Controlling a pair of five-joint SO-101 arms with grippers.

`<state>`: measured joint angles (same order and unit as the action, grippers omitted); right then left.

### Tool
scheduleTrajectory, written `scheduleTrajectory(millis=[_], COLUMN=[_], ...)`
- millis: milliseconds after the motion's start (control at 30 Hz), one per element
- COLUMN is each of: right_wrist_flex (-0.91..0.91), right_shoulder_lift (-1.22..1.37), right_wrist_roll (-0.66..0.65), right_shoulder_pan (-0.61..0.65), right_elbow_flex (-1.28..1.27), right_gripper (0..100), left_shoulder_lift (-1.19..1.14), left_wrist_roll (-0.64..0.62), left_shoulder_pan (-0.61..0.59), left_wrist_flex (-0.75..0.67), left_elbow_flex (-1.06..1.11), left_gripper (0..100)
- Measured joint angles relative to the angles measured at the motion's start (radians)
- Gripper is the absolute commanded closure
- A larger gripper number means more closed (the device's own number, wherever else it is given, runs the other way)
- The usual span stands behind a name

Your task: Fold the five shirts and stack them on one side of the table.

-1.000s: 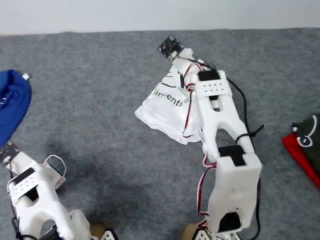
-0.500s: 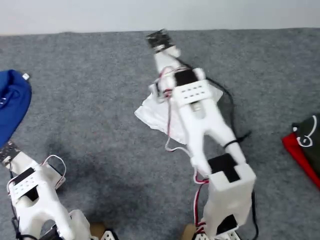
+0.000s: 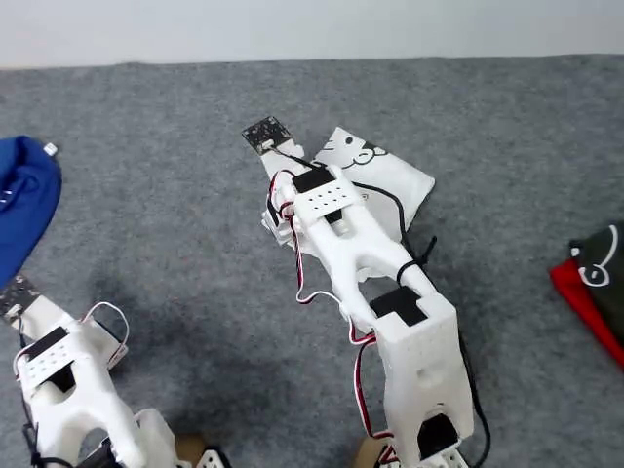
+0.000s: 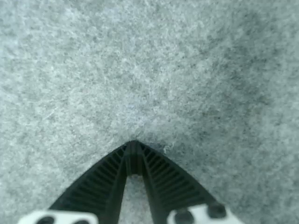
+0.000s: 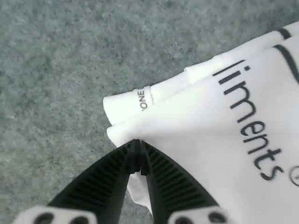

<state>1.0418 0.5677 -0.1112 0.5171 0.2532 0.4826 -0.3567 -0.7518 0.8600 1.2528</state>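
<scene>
Left wrist view: the left hand [image 4: 134, 144] is seen fully closed and empty over bare grey desk [image 4: 140, 56] at the near left. Mid-desk, the right hand [image 5: 135, 142] is closed, its tips set at the left folded edge of the white shirt [image 5: 210, 140]; a grip cannot be confirmed. A blue shirt [image 3: 24, 200] is seen at the far left edge.

My high camera looks down over the worktop [image 3: 175, 224]. Both wrist cameras face it from close up. The right one's view shares the white shirt [image 5: 210, 140] with the overhead.
</scene>
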Motion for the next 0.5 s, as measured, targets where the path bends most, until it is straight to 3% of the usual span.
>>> scheduleTrajectory(millis=[167, 400, 500], right_wrist_flex=[0.021, 0.020, 0.003], right_shoulder_lift=[-0.163, -0.298, -0.298], right_wrist_roll=[0.020, 0.269, 0.311], right_shoulder_pan=[0.000, -0.078, -0.118], right_elbow_flex=[0.005, 0.006, 0.006], right_gripper=[98.7, 98.8, 98.9], left_shoulder_lift=[0.000, 0.000, 0.000], left_wrist_roll=[0.000, 0.000, 0.000], left_shoulder_pan=[0.000, 0.000, 0.000], left_wrist_flex=[0.000, 0.000, 0.000], left_elbow_flex=[0.000, 0.000, 0.000], left_gripper=[100, 100, 100])
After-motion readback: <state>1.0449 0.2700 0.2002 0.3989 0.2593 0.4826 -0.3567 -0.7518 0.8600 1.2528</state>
